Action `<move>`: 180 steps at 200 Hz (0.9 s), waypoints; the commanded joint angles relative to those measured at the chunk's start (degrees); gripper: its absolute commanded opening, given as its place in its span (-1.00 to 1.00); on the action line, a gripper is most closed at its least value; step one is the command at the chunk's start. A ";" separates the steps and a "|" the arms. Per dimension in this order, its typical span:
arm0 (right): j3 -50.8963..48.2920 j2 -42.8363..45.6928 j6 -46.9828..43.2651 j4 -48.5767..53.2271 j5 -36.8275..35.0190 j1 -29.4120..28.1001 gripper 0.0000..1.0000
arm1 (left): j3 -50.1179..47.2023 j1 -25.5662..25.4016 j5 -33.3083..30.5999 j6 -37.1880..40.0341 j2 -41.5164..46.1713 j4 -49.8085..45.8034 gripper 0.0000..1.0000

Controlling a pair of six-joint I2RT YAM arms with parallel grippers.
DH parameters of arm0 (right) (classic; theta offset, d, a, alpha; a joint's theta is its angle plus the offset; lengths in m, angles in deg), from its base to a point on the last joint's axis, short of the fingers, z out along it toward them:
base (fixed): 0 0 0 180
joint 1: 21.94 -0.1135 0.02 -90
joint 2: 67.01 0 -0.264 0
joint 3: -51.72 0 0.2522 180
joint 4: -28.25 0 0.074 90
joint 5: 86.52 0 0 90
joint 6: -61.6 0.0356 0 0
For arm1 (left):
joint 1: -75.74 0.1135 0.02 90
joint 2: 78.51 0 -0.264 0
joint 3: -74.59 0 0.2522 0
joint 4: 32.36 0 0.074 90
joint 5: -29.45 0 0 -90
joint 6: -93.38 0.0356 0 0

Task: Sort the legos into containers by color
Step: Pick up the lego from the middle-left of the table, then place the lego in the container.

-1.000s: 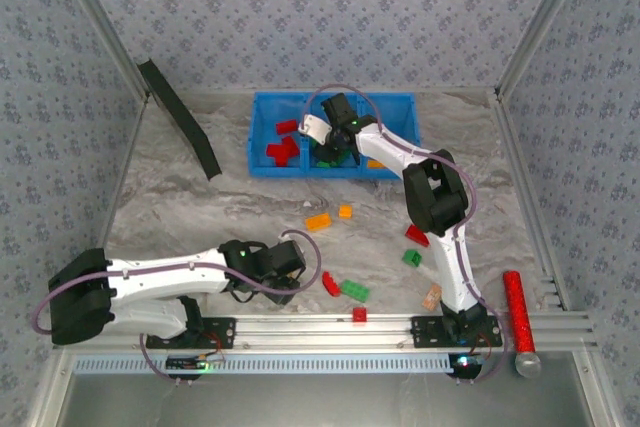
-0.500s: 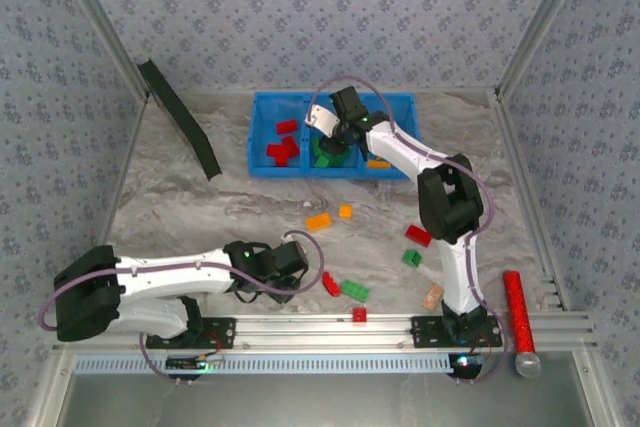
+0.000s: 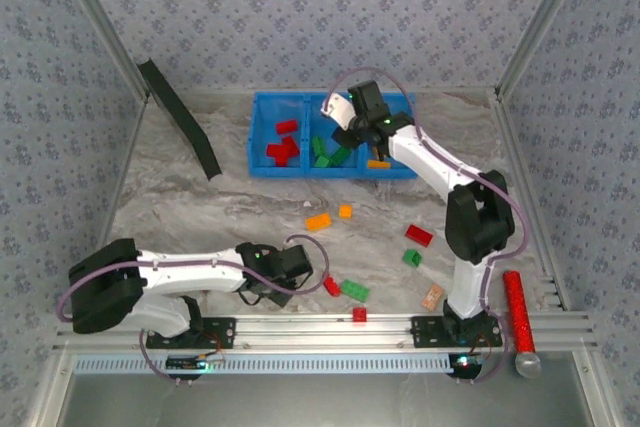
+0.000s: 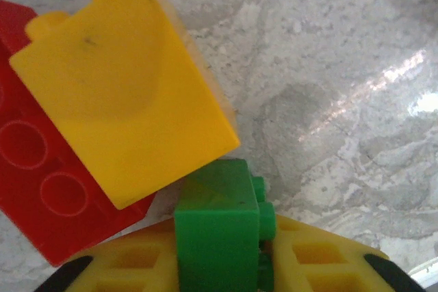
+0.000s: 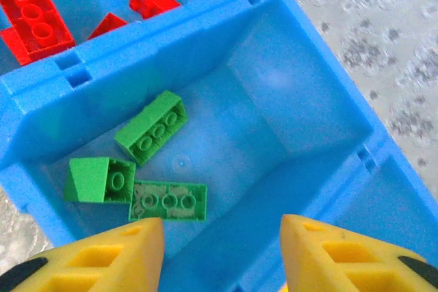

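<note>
My left tool (image 4: 222,254) is pinched shut on a green brick (image 4: 215,223), with a yellow finger pressed to each side of it. It sits low over the surface (image 4: 328,66), near the front rail (image 3: 300,329). It's tight on that side. A tilted yellow brick (image 4: 130,94) sits just beside the green one's top edge and lies beside a red brick (image 4: 34,189). To the right of the grip the marble is bare. From above, a red-and-green pair (image 3: 343,288) lies just right of that tool, and a lone red piece (image 3: 359,315) sits at the front rail.

My right tool (image 5: 219,227) hangs with its fingers spread and nothing between them. It is above the middle compartment of the blue tray (image 3: 270,97), which stands at the far edge of the surface. Three green bricks (image 5: 150,128) lie toward one end of that compartment, and the rest of its floor is bare. The divider walls stand on either side of the fingers. Red bricks (image 5: 34,15) lie in the left compartment and an orange brick (image 3: 378,162) in the right one.

A wide band of bare marble separates the tray from the loose pieces. Two orange pieces (image 3: 318,221) lie mid-surface. A red (image 3: 418,235) and a green (image 3: 411,258) block crowd the right arm's upright link, and a tan block (image 3: 431,297) sits near its base. The left half lies open up to the black strip (image 3: 180,117) leaning at the left wall.
</note>
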 commanded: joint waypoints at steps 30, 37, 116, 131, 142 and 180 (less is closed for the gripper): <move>-13.37 17.62 10.17 -1.31 -2.13 1.06 0.28 | 3.04 0.04 2.82 1.73 -0.61 0.37 -0.67; -14.91 20.05 11.28 -1.17 -2.19 1.07 0.33 | 3.93 0.46 3.25 2.44 -0.14 -0.03 -0.69; -34.08 38.57 37.98 4.40 -3.73 3.31 0.84 | 26.39 14.27 6.49 18.22 0.16 -5.71 -0.72; -38.02 40.50 41.75 3.53 -4.50 3.27 0.81 | 32.68 16.06 5.77 21.15 -2.67 -7.48 -0.73; -40.87 41.54 44.16 2.23 -4.49 3.25 0.79 | 36.73 16.85 5.14 23.03 -4.57 -7.05 -0.72; -46.69 40.60 51.11 -0.62 -0.81 3.24 0.77 | 50.24 20.13 1.43 26.16 -13.43 -6.43 -0.72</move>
